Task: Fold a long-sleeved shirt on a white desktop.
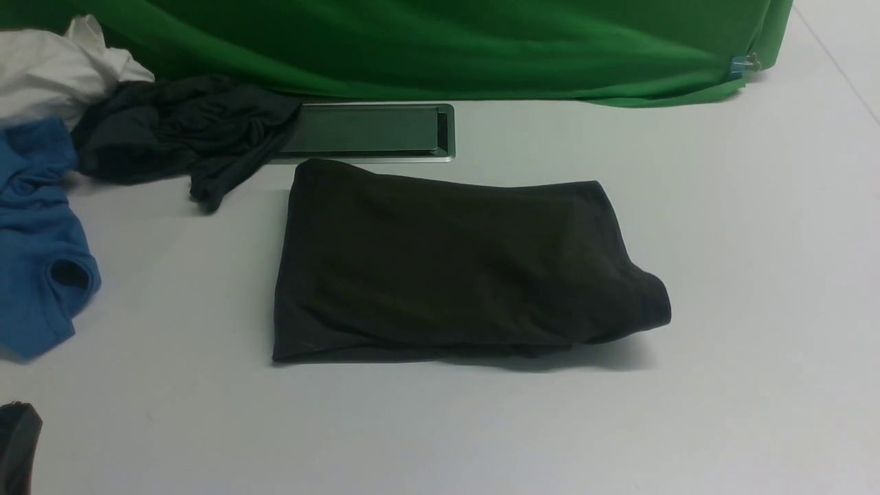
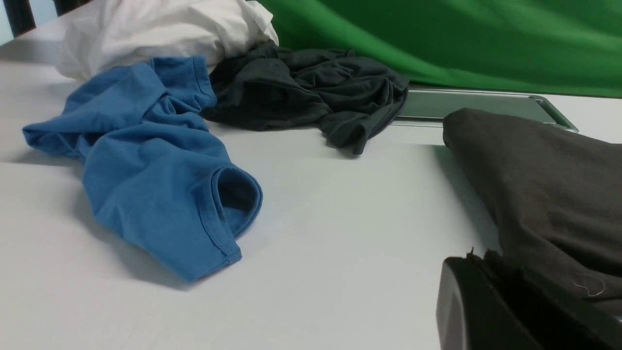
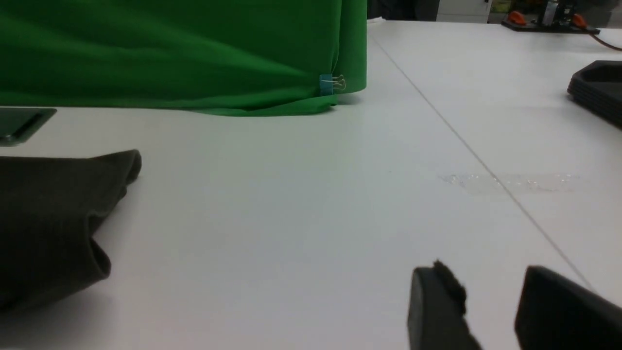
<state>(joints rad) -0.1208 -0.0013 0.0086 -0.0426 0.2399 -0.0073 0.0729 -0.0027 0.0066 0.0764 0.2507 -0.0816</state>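
- The long-sleeved shirt [image 1: 447, 265] lies folded into a compact rectangle at the centre of the front view, its far edge just short of the grey hatch [image 1: 371, 130]. By the look of it the folding is all but done.
- Risk: at the rectangle's right end a rounded bulge [image 1: 639, 302] sits raised off the table [image 1: 742, 240]. It could spring back and loosen the fold.
- The left gripper [image 2: 491, 306] is clenched, low in the lower right of its wrist view, raised well clear of the shirt. It pinches no cloth.
- The right gripper [image 3: 491, 311] has its jaws parted and holds nothing, over bare table well clear of the shirt.
- Surface: matte white, smooth, with a seam line and a faint smear at the right of the right wrist view.
- Room: green backdrop [image 1: 426, 41] across the top, clipped at its right end. A blue shirt [image 1: 38, 240], dark grey garment [image 1: 179, 130] and white cloth [image 1: 55, 69] are heaped at upper left, apart from the fold.
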